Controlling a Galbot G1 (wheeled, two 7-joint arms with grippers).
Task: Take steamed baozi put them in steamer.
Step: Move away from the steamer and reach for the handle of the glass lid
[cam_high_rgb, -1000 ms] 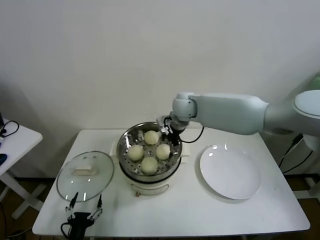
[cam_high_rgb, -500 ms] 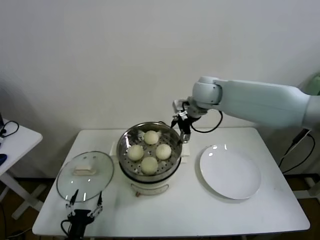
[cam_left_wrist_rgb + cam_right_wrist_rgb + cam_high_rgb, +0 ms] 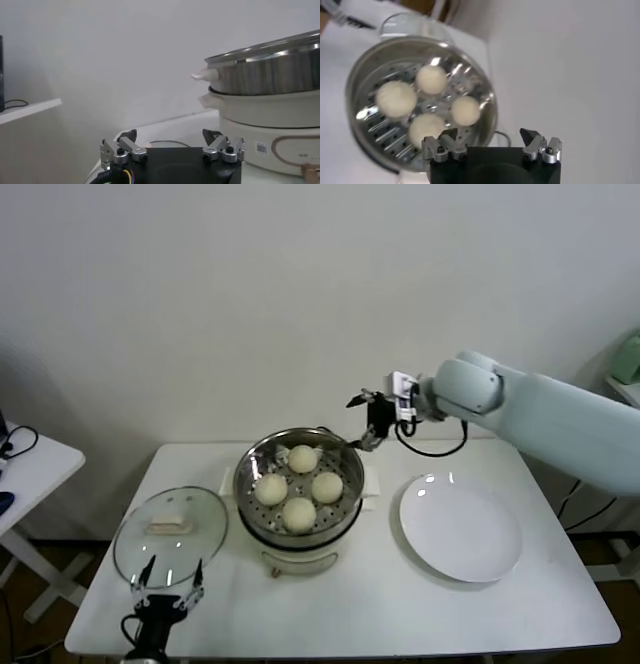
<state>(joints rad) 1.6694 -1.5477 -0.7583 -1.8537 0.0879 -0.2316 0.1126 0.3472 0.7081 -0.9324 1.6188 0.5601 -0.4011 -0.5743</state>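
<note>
Several creamy-white baozi (image 3: 299,513) lie on the perforated tray inside the shiny steel steamer (image 3: 240,494), which stands mid-table. My right gripper (image 3: 363,422) hovers above and behind the steamer's back-right rim, open and empty. In the right wrist view, the baozi (image 3: 396,98) and the steamer rim (image 3: 487,97) lie below the open right gripper (image 3: 489,135). My left gripper (image 3: 170,576) waits open and empty at the table's front-left edge, just in front of the glass lid. The left wrist view shows the left gripper (image 3: 171,135) with the steamer wall (image 3: 270,75) beyond it.
A round glass lid (image 3: 170,534) with a white handle lies left of the steamer. An empty white plate (image 3: 460,529) sits to the steamer's right. A small side table (image 3: 30,459) stands off to the left, and the wall is close behind.
My right gripper has risen from the steamer's right rim and drawn back to the right, turning sideways. The left gripper has slipped slightly toward the table's front edge.
</note>
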